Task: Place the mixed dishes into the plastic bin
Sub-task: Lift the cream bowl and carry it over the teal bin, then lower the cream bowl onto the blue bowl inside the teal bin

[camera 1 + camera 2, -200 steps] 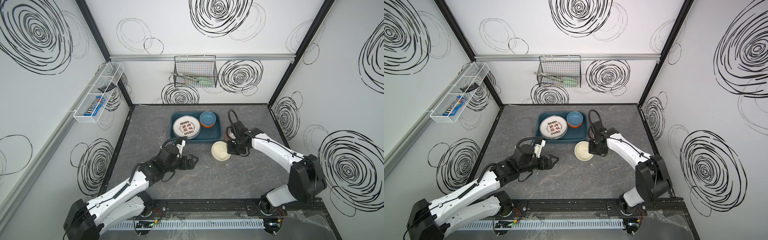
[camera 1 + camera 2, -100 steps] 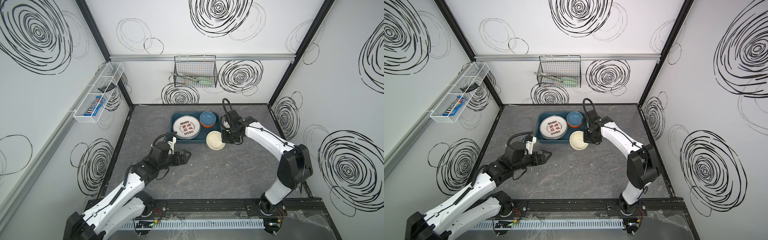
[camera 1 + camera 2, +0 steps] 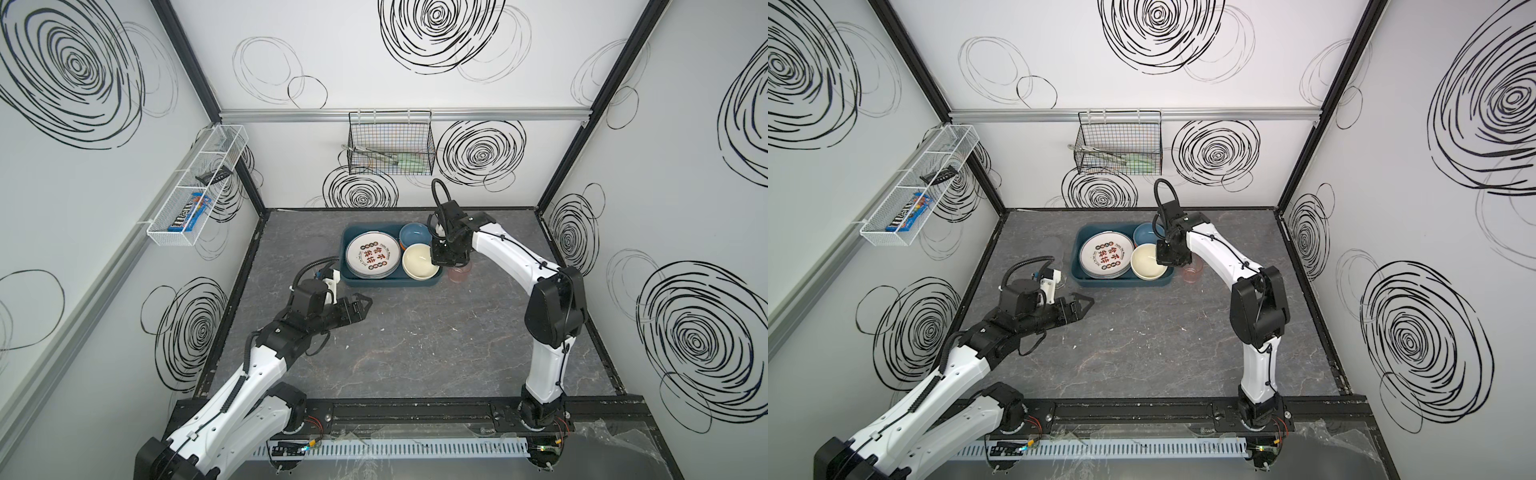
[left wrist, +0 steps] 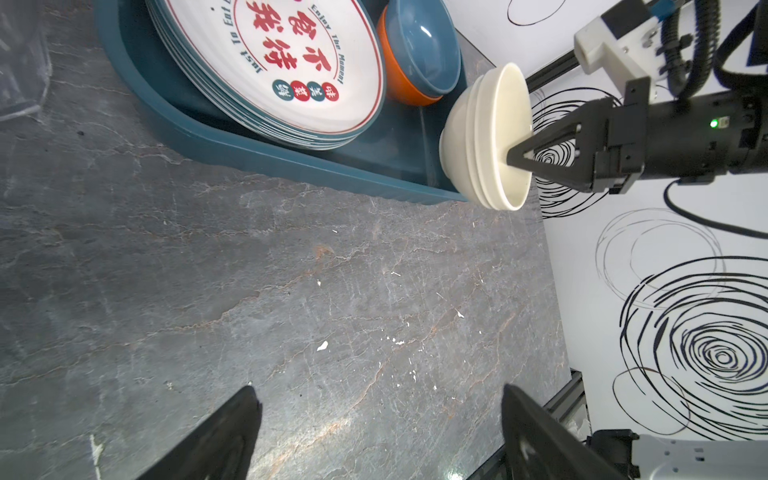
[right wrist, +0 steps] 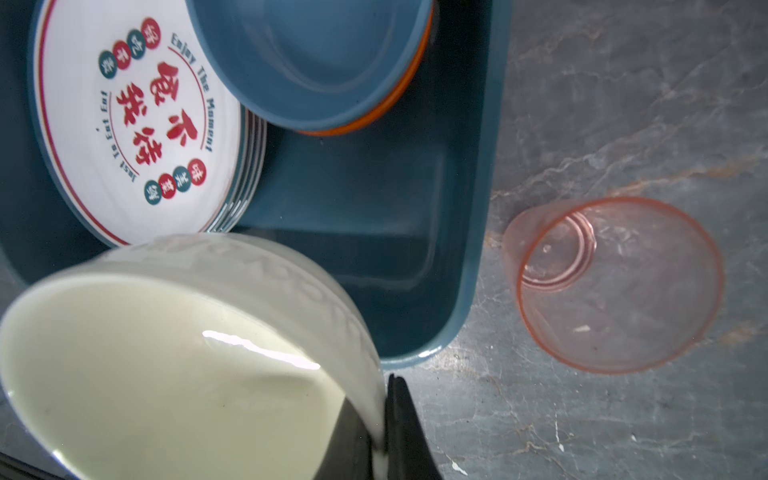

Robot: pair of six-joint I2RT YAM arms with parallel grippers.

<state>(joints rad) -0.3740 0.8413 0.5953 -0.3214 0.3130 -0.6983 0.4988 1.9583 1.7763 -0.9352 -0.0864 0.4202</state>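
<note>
Left of centre in a top view, the left claw [image 3: 362,306] is spread over bare desk [image 3: 415,353]. In the middle, the plastic bin [image 3: 386,284] is seen with plates [image 3: 372,259] stacked at its left. Over its lower right corner, the cream bowl [image 3: 419,262] is pinched at the rim by the right claw [image 3: 435,261]. Such stiff, glossy ware is judged slippery and prone to tilt. Just right of the bin, the pink tumbler [image 3: 459,274], judged light and thin-walled, would best be taken by its rim.

Dark teal bin [image 3: 386,281] is contrasting with grey veined table [image 3: 415,340]; white plate [image 3: 372,259] is showing red characters; blue bowl [image 3: 413,233], orange bowl [image 4: 405,89], cream bowl [image 3: 419,266], pink tumbler [image 5: 615,286].
</note>
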